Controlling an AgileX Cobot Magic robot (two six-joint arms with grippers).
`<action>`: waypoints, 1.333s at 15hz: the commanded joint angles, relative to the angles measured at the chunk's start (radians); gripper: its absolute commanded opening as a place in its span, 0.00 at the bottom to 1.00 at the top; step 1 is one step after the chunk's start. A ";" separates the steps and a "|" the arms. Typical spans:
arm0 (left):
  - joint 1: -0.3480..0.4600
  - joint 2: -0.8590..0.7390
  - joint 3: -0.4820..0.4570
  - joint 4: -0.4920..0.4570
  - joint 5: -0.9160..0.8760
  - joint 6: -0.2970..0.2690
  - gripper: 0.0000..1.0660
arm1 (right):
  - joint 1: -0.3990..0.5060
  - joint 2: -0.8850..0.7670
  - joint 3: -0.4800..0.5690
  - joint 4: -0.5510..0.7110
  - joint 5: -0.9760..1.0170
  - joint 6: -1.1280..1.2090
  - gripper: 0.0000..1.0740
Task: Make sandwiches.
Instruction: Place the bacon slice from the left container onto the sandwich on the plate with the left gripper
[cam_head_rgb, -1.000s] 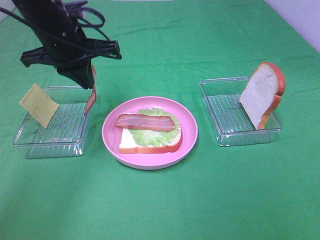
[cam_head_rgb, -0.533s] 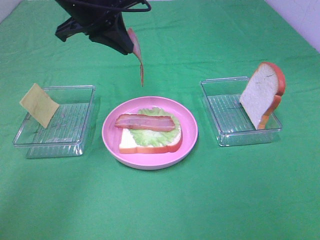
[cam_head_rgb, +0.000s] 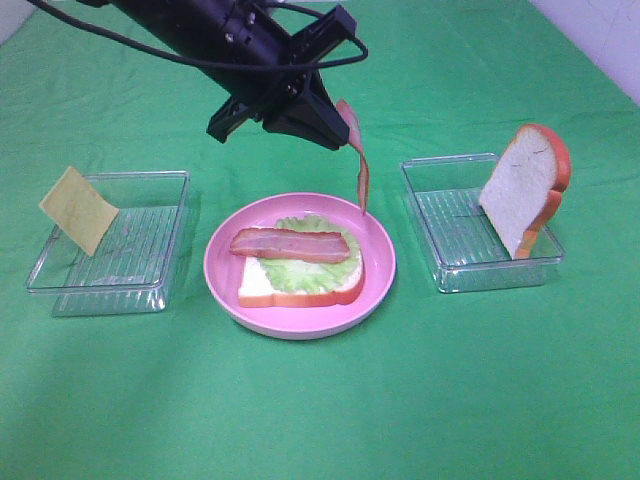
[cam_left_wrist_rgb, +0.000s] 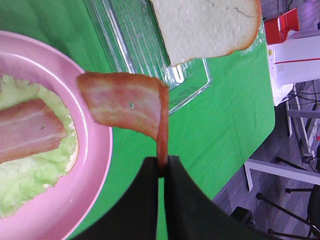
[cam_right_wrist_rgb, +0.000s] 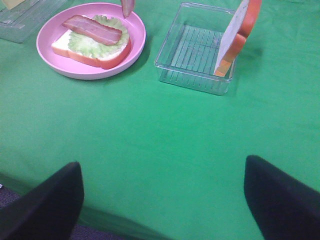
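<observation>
1. The left hand (cam_head_rgb: 338, 122) is raised over the green tabletop (cam_head_rgb: 320, 420). Its fingers are pinched together on the top end of a hanging bacon strip (cam_head_rgb: 360, 170). The strip's lower end is over the far rim of the pink plate (cam_head_rgb: 222, 262), on the side toward the right tray (cam_head_rgb: 440, 235), and clear of the stack.
2. Broad bare cloth lies in front of the plate and both trays. Only narrow bands of cloth separate the plate from each tray.
3. On the plate lies the lower bread slice (cam_head_rgb: 255, 290), with lettuce (cam_head_rgb: 312, 276) on it and a second bacon strip (cam_head_rgb: 290, 244) flat across the lettuce.
4. The cheese square (cam_head_rgb: 78, 208) leans on the outer wall of the left tray (cam_head_rgb: 110, 292), poking above the rim. The other bread slice (cam_head_rgb: 520, 195) stands on edge in the right tray, against its outer side.
5. The left wrist view alone shows the pinch close up. Dark fingertips (cam_left_wrist_rgb: 142, 192) meet on the strip's thin edge, and the strip curls sideways. It also shows the tabletop's front edge, with floor and furniture beyond.
6. The right hand (cam_right_wrist_rgb: 161, 165) appears only in the right wrist view. Its two fingers (cam_right_wrist_rgb: 50, 200) are spread wide with only green cloth between them, near the tabletop's front edge and well apart from plate and trays.
7. Count: two bacon strips, two bread slices, one lettuce leaf, one cheese square, one plate, two trays.
</observation>
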 joint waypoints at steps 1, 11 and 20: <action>-0.024 0.064 -0.004 -0.014 0.043 0.004 0.00 | 0.000 -0.012 0.000 -0.002 -0.009 0.002 0.74; -0.012 0.125 -0.003 0.401 0.080 -0.177 0.00 | 0.000 -0.012 0.000 -0.002 -0.009 0.002 0.74; -0.008 0.125 -0.003 0.515 0.046 -0.247 0.00 | 0.000 -0.012 0.000 -0.002 -0.009 0.002 0.74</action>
